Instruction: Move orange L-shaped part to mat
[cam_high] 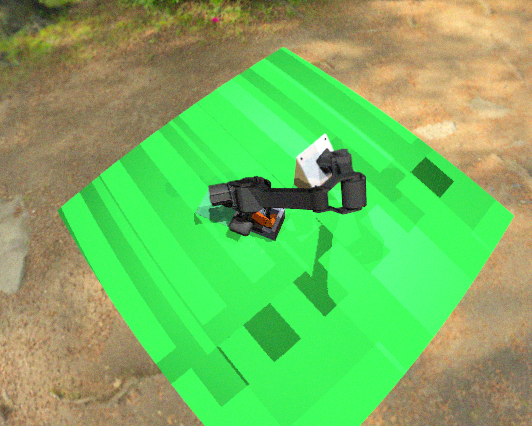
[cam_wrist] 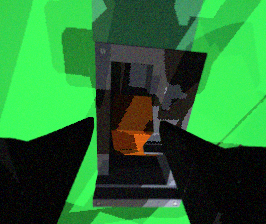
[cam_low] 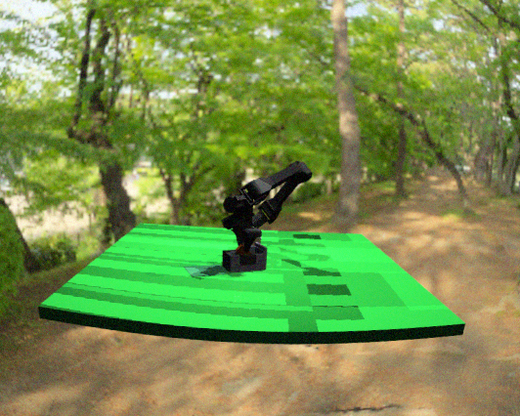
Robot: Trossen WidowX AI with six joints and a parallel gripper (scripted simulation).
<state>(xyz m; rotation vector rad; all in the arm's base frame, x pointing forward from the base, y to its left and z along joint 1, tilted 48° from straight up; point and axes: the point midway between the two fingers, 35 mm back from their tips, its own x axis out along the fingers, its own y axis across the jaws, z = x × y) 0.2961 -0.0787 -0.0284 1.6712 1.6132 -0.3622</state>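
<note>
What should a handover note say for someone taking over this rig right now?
Gripper: open, holding nothing, poised above the grey tray with one finger on each side.
Orange part: in the tray's pocket, apparently tilted, though that is hard to judge.
Green mat: the part is not on it yet.
Done: approach and alignment over the tray.
Left: confirm one end is raised, pinch it, lift the part out, set it flat on the mat top side up, release.
</note>
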